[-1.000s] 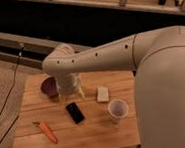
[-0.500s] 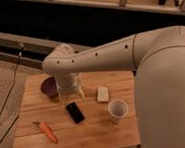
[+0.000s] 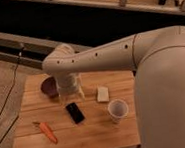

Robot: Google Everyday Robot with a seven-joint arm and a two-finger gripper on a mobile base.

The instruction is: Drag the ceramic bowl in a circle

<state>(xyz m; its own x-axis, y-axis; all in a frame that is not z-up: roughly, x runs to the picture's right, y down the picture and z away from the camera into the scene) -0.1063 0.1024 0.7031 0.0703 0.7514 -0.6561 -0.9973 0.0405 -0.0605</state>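
Camera view showed my arm reaching across the surface from the right and bending down at the far left. My end effector hung well above the surface just beside the bowl, on its right. The bowl sat near the surface's far-left corner, its right edge hidden behind my wrist. The end effector was partly open, but I could not tell whether it touched the bowl at all. Something pale showed around it that I could not make out. A phone lay just in front of it, a carrot toward the front left, and a cup and a white block off to the right. By my reading the task was at its start: approach not yet made, no contact yet, the whole circle left to drag.
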